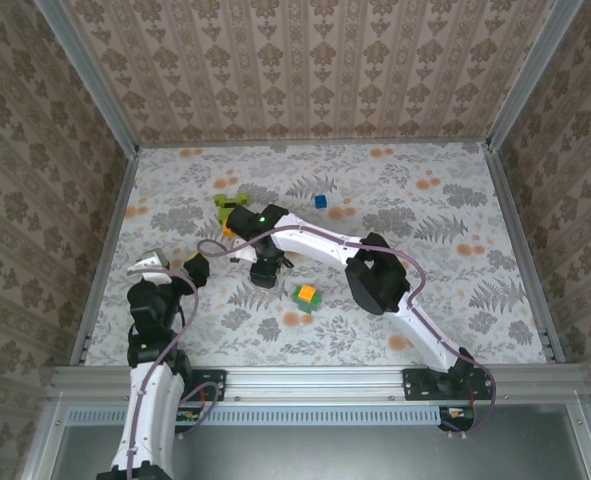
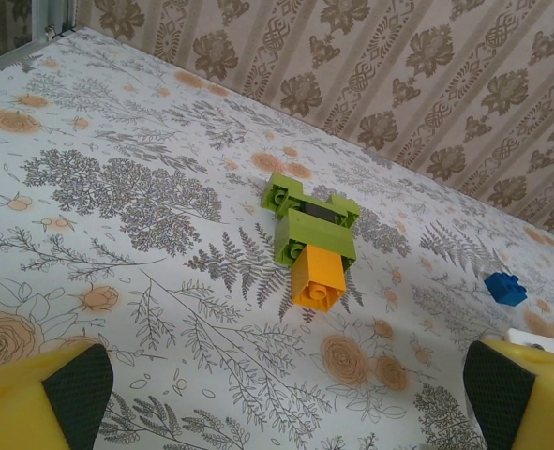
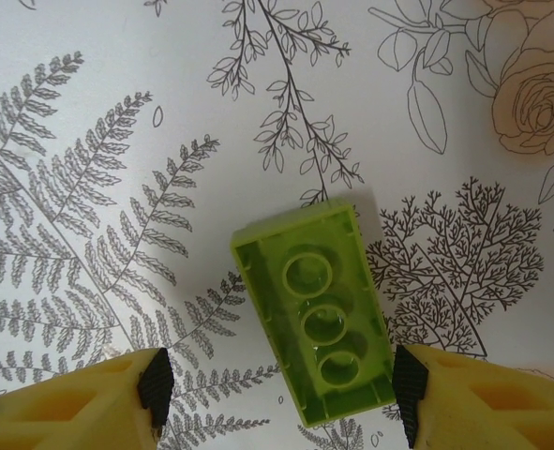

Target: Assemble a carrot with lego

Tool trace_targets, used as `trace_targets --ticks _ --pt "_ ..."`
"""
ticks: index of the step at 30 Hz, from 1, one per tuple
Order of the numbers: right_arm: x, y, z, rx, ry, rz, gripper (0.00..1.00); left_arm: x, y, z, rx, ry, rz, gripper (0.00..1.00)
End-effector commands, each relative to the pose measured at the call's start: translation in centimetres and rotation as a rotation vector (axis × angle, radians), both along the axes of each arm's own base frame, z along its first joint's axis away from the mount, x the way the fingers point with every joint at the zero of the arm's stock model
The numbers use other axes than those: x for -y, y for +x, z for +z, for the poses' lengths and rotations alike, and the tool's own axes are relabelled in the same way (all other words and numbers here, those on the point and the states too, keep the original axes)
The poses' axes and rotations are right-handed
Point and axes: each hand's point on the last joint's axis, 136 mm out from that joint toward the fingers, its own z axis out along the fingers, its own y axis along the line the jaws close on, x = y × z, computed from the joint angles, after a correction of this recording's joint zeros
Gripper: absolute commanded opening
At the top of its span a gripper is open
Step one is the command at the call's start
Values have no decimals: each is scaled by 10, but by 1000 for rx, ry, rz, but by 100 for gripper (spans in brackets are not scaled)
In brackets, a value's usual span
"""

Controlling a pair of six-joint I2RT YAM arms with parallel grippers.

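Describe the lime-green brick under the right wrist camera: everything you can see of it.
The lime-green brick is a rectangular piece of glossy, slightly translucent-looking plastic. It lies upside down on the floral table cover, hollow underside up, showing thin walls and three round tubes in a row. Its long axis slants across the view. It sits inside the open right pincer, clear of one finger pad and very near the other; contact there is unclear.
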Motion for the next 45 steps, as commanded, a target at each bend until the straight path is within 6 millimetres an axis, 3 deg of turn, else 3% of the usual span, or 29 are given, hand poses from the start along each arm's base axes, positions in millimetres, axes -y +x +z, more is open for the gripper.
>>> trace_targets --ticks 1,15,25,28,31,35,38,43,45 --pt "6 -1 -8 -9 -51 18 66 1 1 4 26 -14 -6 100" --pt "8 6 -22 -21 -69 18 66 1 5 1 21 -16 -10 100" --pt "11 12 -21 -37 -41 -33 39 3 5 2 29 -16 -21 100" --pt "8 18 -9 -42 15 -89 33 3 5 2 31 -16 -21 100" --pt "9 36 16 -36 111 -216 26 3 5 1 28 -15 -22 100" --pt "30 77 61 -30 301 -492 20 3 5 1 29 -15 -24 100" --pt "55 101 88 -125 498 -699 18 3 5 2 30 -14 -25 100" --pt "105 115 107 -281 688 -943 18 4 5 2 31 -15 -27 100" --pt "126 109 111 -298 720 -995 18 4 5 1 29 -13 -29 100"
